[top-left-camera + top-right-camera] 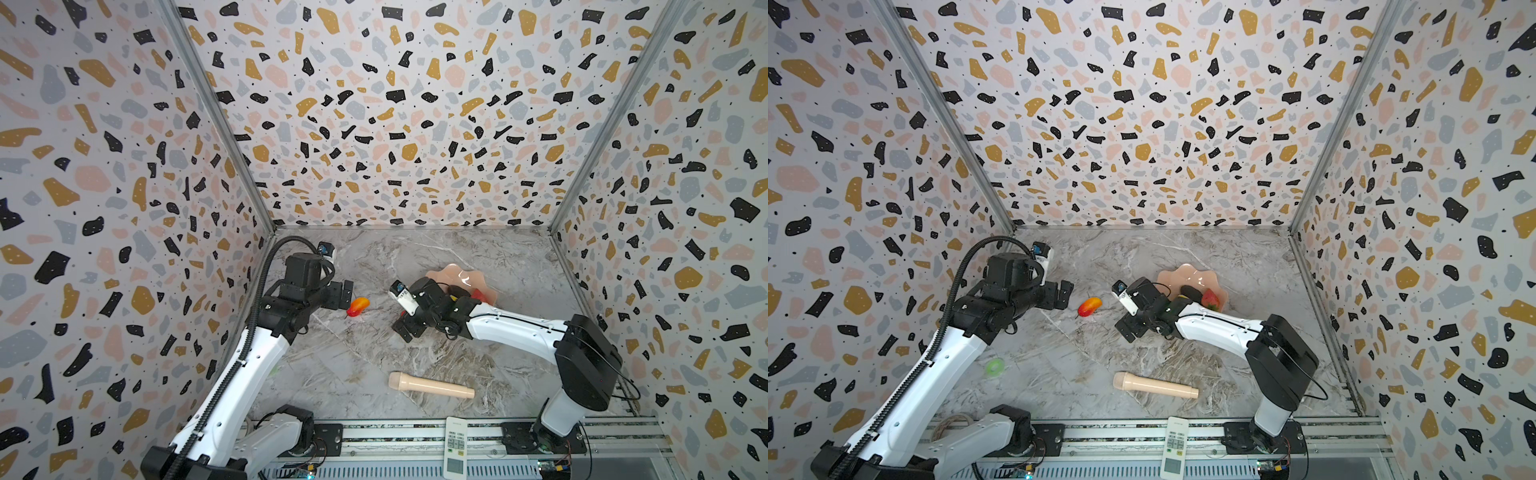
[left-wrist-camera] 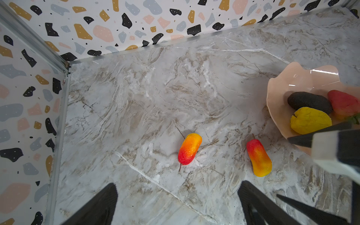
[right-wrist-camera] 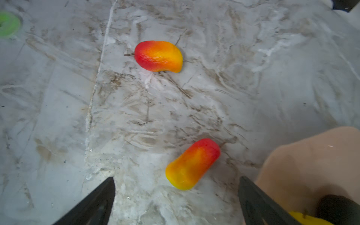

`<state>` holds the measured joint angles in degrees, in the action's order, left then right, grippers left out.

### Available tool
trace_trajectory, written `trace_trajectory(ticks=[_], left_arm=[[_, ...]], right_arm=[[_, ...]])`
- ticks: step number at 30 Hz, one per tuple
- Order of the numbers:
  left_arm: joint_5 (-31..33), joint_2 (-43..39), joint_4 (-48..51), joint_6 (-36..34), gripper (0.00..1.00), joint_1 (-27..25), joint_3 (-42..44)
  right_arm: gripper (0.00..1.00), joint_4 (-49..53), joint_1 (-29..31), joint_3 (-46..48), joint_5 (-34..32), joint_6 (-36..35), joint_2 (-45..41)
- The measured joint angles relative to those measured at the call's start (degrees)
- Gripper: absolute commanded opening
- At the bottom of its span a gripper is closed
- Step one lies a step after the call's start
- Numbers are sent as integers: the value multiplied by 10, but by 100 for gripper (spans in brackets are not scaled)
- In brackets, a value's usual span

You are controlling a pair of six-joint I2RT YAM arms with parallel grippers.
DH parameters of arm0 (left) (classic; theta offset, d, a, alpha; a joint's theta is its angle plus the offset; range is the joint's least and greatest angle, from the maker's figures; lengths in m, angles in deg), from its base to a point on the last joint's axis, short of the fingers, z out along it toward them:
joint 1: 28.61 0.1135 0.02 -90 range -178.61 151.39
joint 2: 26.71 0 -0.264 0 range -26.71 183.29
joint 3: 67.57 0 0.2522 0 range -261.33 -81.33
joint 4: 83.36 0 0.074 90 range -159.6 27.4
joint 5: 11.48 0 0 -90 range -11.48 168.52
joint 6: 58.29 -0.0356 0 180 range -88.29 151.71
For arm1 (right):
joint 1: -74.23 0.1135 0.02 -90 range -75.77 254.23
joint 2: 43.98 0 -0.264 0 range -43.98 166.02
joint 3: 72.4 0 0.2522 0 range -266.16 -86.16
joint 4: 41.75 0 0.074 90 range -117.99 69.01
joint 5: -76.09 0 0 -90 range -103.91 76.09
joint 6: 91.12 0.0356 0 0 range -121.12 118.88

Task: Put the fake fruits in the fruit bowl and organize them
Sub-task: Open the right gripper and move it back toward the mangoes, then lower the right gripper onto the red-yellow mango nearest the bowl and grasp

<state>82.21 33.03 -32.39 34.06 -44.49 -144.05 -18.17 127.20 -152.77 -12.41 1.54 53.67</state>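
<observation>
The peach-pink fruit bowl (image 2: 282, 78) holds a near-black avocado (image 2: 309, 102), a lumpy yellow fruit (image 2: 310, 120) and a red strawberry (image 2: 343, 104). Two red-orange mangoes lie on the marble outside it. One mango (image 1: 358, 306) lies just in front of my left gripper (image 2: 178, 185), which is open and empty. The other mango (image 3: 192, 163) lies beside the bowl's rim, just ahead of my right gripper (image 3: 176, 179), whose fingers stand wide open and clear of it. My right arm hides this mango in both top views.
A long beige microphone-shaped cylinder (image 1: 430, 386) lies near the front. A white remote (image 1: 456, 446) rests on the front rail. A small green ring (image 1: 995, 367) sits by the left arm. Patterned walls close in three sides.
</observation>
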Motion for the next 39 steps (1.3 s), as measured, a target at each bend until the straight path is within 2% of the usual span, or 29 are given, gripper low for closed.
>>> trace_trajectory(ticks=[5, 11, 30, 39], left_arm=[[3, -7, 0, 0, 100, 0, 0], [3, -9, 0, 0, 100, 0, 0], [5, -15, 0, 0, 100, 0, 6], [5, -14, 0, 0, 100, 0, 6]], right_arm=[[85, -9, 17, -17, 11, 35, 50], [78, 6, 23, -64, -12, 76, 115], [76, 52, 40, -86, -150, 102, 138], [75, 66, 42, -86, -191, 114, 138]])
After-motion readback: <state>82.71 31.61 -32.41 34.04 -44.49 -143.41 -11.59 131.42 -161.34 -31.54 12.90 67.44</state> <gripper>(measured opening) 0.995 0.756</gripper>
